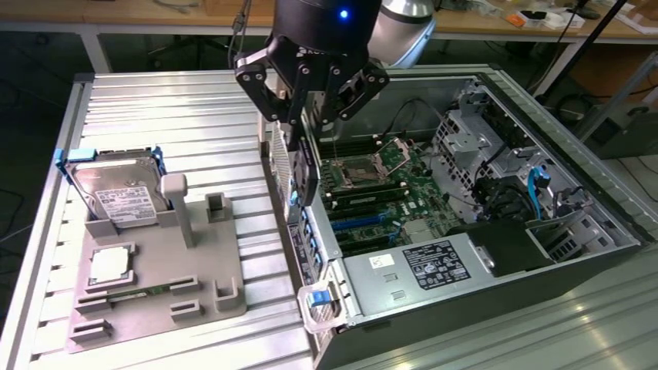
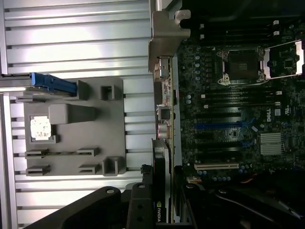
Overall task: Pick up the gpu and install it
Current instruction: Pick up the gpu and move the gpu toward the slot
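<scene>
— Fingers (image 1: 347, 96), condition?
— Pinching the gpu (image 1: 304, 173) by its upper end. The gripper (image 1: 308, 123) hangs over the computer case (image 1: 575, 270) at its wall on the exterior view's left. The card is upright and edge-on, its lower end down beside that wall; contact with the wall cannot be told.
— Stock, from the exterior view's left?
— Ribbed metal table (image 1: 185, 116). On it, one grey holder tray (image 1: 221, 262) carrying:
  - hard drive (image 1: 122, 196), blue-cornered caddy, standing tilted at the far end;
  - processor chip (image 1: 110, 264), flat in its recess;
  - memory stick (image 1: 144, 290), on edge, nearer the camera.
— Middle?
— Gripper and gpu, as entered.
— Right?
— Inside the case, lid off:
  - motherboard (image 1: 401, 196);
  - processor socket (image 1: 360, 166), cover flipped open;
  - blue expansion slot (image 2: 217, 126);
  - drive cage (image 1: 468, 135);
  - power supply (image 1: 437, 262), white label up, at the near end.
</scene>
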`<state>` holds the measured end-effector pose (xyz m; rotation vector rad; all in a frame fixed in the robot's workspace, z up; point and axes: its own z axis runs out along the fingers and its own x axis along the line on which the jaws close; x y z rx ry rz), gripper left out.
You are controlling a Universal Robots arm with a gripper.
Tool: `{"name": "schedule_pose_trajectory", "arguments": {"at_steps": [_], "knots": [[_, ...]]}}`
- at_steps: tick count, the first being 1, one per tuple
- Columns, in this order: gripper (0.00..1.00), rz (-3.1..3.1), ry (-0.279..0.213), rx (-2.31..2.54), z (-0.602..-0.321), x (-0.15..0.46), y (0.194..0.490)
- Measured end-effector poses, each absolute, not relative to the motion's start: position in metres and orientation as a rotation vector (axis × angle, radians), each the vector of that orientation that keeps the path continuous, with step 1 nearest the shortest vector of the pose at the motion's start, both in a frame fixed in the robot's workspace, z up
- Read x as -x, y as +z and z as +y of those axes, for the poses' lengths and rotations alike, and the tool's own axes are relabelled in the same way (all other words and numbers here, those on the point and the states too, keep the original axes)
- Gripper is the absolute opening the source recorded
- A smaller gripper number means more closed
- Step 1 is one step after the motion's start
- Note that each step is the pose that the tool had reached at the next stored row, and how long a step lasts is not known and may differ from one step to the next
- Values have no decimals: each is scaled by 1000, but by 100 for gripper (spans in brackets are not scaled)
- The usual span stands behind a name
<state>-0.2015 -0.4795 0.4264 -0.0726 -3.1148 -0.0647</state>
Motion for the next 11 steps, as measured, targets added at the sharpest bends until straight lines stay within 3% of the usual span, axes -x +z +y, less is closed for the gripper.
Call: {"name": "schedule_pose_trajectory", "arguments": {"at_steps": [11], "knots": [[27,-3115,-65,73,-479,197,426]]}}
